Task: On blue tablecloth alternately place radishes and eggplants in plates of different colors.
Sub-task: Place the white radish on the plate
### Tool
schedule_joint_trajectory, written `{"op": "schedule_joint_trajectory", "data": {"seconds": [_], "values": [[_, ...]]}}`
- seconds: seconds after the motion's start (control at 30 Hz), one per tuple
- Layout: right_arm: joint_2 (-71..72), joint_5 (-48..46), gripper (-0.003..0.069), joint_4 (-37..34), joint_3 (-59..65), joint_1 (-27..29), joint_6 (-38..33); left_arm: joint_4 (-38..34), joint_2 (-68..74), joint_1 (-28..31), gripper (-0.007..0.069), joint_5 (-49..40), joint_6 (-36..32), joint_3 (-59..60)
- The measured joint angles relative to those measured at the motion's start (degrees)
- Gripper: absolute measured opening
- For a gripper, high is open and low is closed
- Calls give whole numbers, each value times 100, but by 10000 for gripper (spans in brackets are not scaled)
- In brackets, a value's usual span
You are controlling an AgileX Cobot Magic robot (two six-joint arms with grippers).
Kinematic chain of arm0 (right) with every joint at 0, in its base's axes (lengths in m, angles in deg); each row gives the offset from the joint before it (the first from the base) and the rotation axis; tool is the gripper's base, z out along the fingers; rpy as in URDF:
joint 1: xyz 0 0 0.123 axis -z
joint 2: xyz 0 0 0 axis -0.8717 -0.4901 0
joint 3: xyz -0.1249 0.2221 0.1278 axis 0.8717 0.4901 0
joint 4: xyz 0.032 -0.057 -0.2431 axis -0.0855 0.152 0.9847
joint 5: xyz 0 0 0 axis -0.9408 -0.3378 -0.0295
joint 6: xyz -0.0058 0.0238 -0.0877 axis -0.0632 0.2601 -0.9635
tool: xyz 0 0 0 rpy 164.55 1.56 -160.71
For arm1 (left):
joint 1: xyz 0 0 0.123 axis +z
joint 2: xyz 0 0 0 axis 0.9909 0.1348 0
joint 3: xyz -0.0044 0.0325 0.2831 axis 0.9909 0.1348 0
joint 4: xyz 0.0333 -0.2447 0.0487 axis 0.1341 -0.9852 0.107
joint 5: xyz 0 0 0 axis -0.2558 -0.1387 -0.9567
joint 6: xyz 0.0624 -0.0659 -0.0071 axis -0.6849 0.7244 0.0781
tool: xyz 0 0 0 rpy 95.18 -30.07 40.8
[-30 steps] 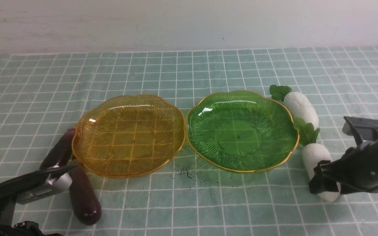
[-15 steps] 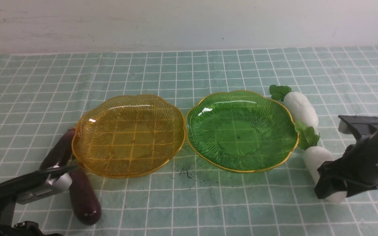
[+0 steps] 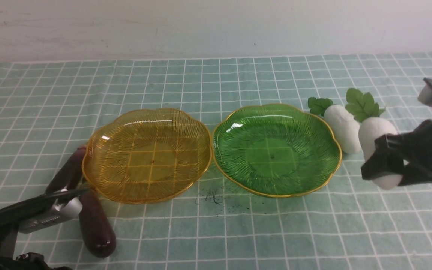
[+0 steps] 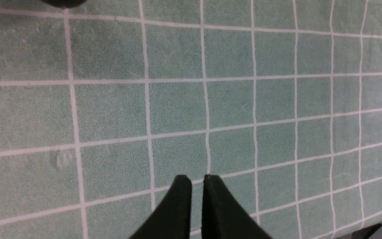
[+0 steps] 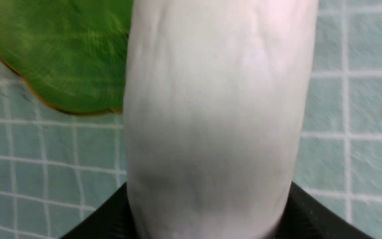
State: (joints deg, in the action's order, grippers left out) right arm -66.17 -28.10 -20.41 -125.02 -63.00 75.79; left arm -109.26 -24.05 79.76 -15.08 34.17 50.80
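Now the first pick looks done, I judge: the right fingers grip one radish around its lower half, leaves upward, and it seems to hang clear of the cloth. Both plates are empty, so nothing is placed yet.

The green plate lies near the right fingers, on their left side. The second radish lies between them and that plate, just beside its rim. The next move, I think, calls for carrying the radish over the rim, lowering it to the plate's middle, then opening, without knocking the second radish.

The left fingers are closed on nothing, over bare cloth. The eggplants lie close to them, beside the yellow plate, so an eggplant probably comes after.

Hard to see: the near finger hides part of the radish's middle, the picture edge cuts the right arm, and the right wrist view is blurred and mostly filled by the radish. One eggplant is partly behind the yellow plate's rim and the left arm.
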Motion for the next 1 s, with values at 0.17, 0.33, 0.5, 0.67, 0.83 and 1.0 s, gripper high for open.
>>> {"op": "schedule_joint_trajectory", "data": {"seconds": [0.17,0.33,0.5,0.67,0.83,1.0], "values": [[-439,824,461,-934,0,-635,-1470,0,0,0,34,4,5,0],[-1036,1780,461,-1153,-186,-1072,-2069,0,0,0,34,4,5,0],[-1495,1953,479,-1059,-429,-1106,-2174,0,0,0,34,-28,5,0],[-1784,1930,625,-773,-594,-1112,-2239,0,0,0,34,-50,13,0],[-1789,1816,676,-321,-1007,-1112,-2122,0,0,0,34,-57,17,0],[-1789,1845,676,196,-1419,-1112,-1671,0,0,0,34,-95,17,0]]}}
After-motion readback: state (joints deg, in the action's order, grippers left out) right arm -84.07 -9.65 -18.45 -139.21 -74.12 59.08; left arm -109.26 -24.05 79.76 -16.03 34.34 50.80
